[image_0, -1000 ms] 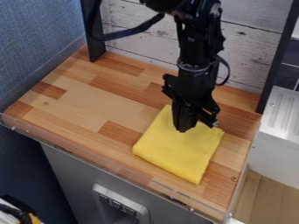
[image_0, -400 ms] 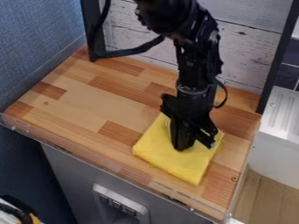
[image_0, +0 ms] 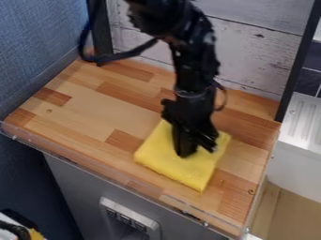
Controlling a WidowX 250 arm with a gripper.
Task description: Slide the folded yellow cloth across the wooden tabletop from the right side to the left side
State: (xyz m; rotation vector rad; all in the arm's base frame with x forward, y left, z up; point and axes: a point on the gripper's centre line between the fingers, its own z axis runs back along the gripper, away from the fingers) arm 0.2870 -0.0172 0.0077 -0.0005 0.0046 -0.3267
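black robot gripper (image_0: 195, 151) against folded yellow cloth (image_0: 164, 158), how far open unclear, whitewashed plank wall (image_0: 251, 56) behind, transparent lip (image_0: 94, 169) edging wood-block counter (image_0: 87, 108)

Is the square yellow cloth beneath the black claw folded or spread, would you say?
Folded, it seems: the cloth lies as a pad on the wooden counter, its front edge thick.
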